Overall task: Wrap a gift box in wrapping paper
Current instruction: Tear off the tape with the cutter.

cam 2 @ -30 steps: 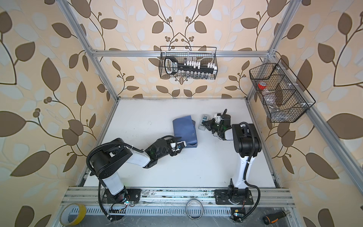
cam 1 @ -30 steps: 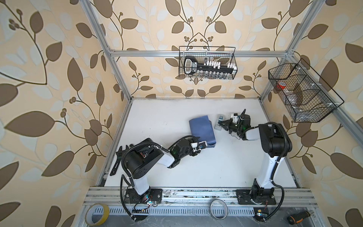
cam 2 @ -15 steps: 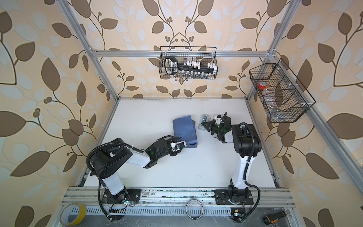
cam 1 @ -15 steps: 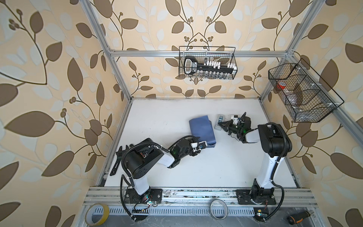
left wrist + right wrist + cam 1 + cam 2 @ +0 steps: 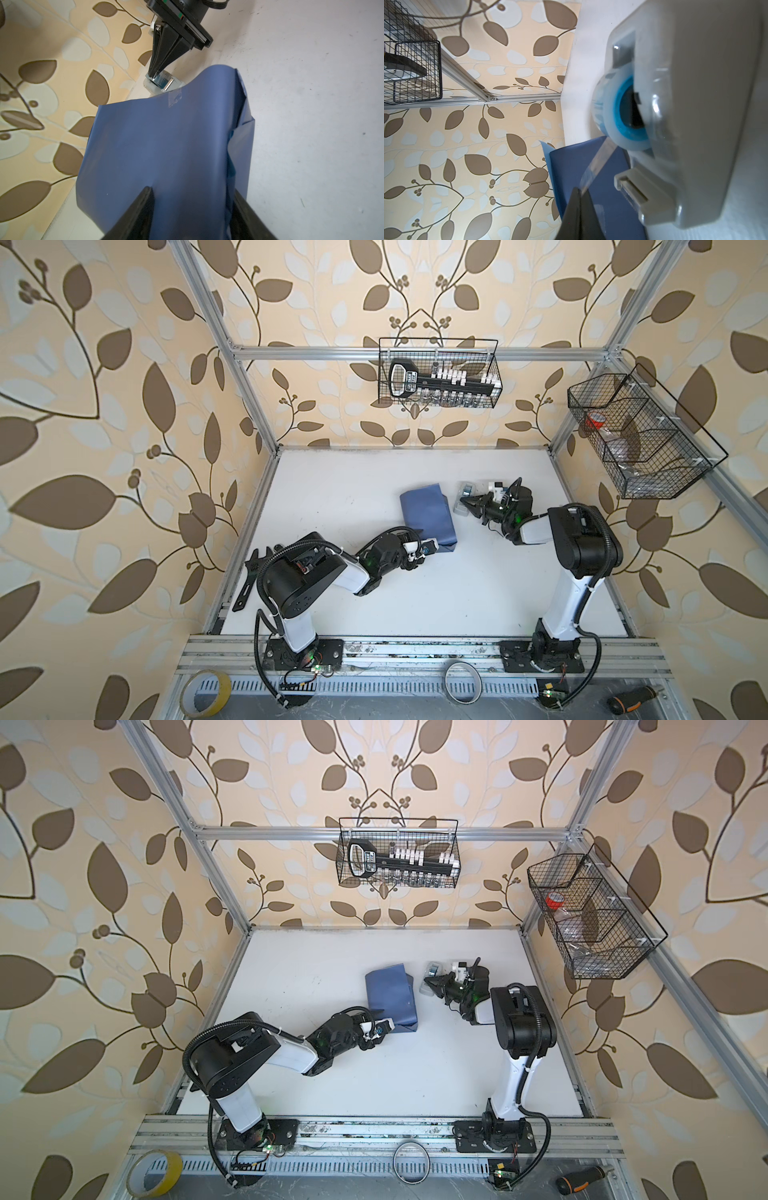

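1. My left gripper (image 5: pixel 434 546) lies low over the white tabletop (image 5: pixel 478 593), left of centre. In the left wrist view its two black fingers (image 5: pixel 143 207) stand partly spread, one on each side of the near end of the folded bundle, and press against it. The paper is creased at one fingertip.

2. The thin slate-blue wrapping paper (image 5: pixel 426 510) lies near the middle of the tabletop, folded into a bundle with its darker face outward. A lighter blue edge shows at one corner in the right wrist view (image 5: pixel 545 146). The gift box is hidden; I cannot confirm that it is inside the fold. A short piece of clear tape (image 5: pixel 175 98) is stuck across the far edge of the paper.

3. The small grey-white plastic tape dispenser (image 5: pixel 465 491) stands just beside the bundle, on its right. Its roll has a blue core (image 5: pixel 620 112).

4. My right gripper (image 5: pixel 580 190) points at the dispenser from the right. Its jaws are pressed together on the free end of a strip of clear tape (image 5: pixel 600 160), which runs from the roll to the fingertips.
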Controlling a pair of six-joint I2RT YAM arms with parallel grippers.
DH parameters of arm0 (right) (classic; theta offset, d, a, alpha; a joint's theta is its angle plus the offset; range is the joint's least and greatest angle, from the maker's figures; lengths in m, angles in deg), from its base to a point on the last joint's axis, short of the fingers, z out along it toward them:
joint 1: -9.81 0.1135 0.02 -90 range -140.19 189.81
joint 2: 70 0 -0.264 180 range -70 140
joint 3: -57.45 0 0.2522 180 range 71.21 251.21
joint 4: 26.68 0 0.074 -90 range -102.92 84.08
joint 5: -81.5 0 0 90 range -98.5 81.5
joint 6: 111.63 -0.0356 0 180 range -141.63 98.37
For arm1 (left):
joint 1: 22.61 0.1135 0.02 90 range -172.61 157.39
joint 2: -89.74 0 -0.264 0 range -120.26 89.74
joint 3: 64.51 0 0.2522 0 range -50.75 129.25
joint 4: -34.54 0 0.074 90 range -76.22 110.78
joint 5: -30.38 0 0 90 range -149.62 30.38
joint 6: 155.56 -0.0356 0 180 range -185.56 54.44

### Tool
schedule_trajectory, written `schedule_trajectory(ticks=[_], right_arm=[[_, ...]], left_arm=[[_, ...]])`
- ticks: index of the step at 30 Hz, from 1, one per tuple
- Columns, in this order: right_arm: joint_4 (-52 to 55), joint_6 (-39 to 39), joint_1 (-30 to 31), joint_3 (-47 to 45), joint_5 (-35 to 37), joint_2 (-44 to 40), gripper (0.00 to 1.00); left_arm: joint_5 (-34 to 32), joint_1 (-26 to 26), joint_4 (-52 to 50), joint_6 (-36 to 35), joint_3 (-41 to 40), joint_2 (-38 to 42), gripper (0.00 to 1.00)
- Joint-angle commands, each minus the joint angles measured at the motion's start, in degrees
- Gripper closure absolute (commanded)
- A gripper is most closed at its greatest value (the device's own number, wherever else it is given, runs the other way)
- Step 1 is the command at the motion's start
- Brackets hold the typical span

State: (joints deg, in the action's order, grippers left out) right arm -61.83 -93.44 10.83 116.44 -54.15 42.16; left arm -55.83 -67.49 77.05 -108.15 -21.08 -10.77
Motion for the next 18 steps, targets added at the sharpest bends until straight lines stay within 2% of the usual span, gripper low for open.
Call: schedule_trajectory(ticks=[1, 18], right_arm=[[-1.37, -0.51, 1.09, -2.06, -3.32, -1.66, 1.0], [3.24, 5.32, 2.76, -7.01, -1.18, -1.98, 1.0]], left_arm=[[0.36, 0.26, -4.29, 0.88, -1.18, -1.15, 0.43], [0.42, 0.3, -4.24, 0.77, -1.12, -1.23, 0.43]])
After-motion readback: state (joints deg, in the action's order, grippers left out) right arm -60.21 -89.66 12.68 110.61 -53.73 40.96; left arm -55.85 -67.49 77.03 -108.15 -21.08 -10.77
